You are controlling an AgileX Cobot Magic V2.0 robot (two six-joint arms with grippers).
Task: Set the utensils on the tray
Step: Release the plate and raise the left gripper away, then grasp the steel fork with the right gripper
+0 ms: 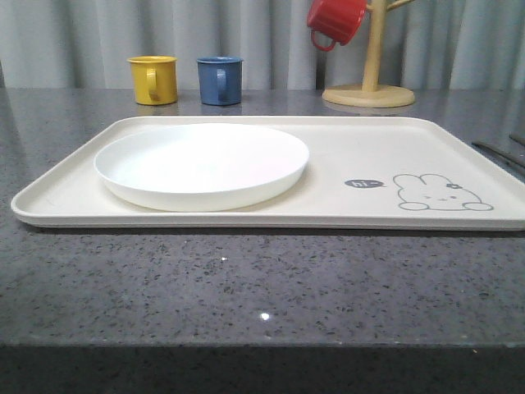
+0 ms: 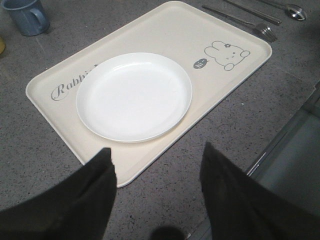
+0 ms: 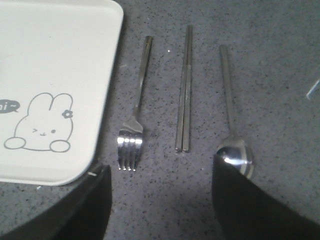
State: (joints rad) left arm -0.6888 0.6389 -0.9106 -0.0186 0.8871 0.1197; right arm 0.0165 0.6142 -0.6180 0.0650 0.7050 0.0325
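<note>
A white plate (image 1: 201, 164) sits on the tray (image 1: 369, 148); fork (image 3: 134, 117), chopsticks (image 3: 185, 90) and spoon (image 3: 232, 120) lie on the tabletop (image 1: 262, 279) beside the tray's right edge. Both grippers, left (image 2: 157, 170) and right (image 3: 160, 185), are partly open, holding nothing.

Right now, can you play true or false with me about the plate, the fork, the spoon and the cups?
1. The white plate sits on the tray. True.
2. The fork is on the tray. False: it lies on the counter beside the tray.
3. The chopsticks lie between the fork and the spoon. True.
4. The red mug stands next to the yellow mug. False: it hangs on the wooden mug tree.
5. The right tool holds the spoon. False: it is open and empty.
</note>
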